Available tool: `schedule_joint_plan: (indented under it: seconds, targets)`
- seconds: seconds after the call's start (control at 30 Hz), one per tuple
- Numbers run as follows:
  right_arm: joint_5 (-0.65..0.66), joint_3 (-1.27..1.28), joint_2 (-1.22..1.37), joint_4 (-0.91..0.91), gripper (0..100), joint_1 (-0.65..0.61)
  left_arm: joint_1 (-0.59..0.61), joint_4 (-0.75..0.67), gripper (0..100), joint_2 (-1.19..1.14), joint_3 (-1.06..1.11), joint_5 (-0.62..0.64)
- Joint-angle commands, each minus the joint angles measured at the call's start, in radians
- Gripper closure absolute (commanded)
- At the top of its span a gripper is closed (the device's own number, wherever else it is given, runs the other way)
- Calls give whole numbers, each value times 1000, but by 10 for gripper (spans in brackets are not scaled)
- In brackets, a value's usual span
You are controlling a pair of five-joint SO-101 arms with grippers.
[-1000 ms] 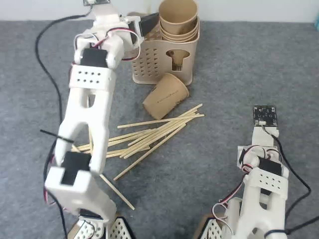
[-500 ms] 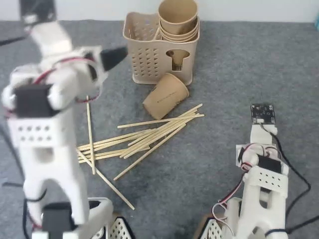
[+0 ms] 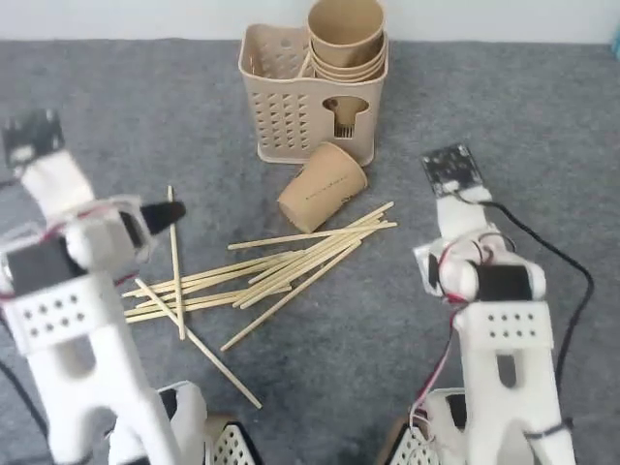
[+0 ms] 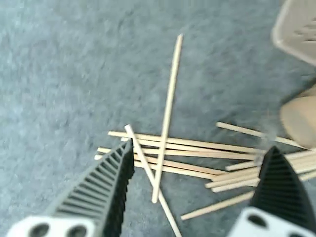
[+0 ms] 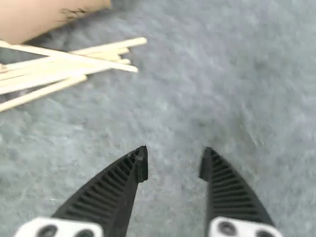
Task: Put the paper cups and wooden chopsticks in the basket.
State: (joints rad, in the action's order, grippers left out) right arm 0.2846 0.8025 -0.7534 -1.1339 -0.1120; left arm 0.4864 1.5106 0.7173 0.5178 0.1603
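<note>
While your left jaws gape wide and your right jaws sit half-open, both empty, chopsticks [image 3: 291,258] lie mostly left-right, one pointing near-far.

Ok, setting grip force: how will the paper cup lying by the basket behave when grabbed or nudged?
The paper cup lies on its side and tapers, so a nudge would likely roll it in a curve. Its paper wall probably dents under a hard squeeze. Being paper, it should be light.

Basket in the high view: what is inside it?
A stack of paper cups stands in one compartment of the basket. The other compartment's floor is hidden by its walls, so its contents cannot be told.
</note>
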Motion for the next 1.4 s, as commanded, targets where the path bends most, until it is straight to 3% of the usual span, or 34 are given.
schedule_joint_plan:
  seconds: [0.0,0.17,0.33,0.6,0.7,0.83,1.17,1.37]
  targets:
    - [91,-141,157,-8,779,-64,44,-115,622,193,234,-14]
    - [262,-318,398,19,778,-133,164,-169,622,333,329,-17]
    - [505,-476,611,27,776,-183,183,-212,622,299,392,-89]
    - [652,-674,788,33,771,-211,187,-416,622,201,512,-86]
    - [692,-749,834,25,696,-214,187,-466,622,199,545,-86]
    - [697,-870,923,24,608,-211,187,-506,622,198,565,-86]
    - [641,-1123,1159,-4,608,-213,187,-509,622,199,579,-86]
    - [628,-1143,1213,-2,608,-232,187,-509,622,199,581,-86]
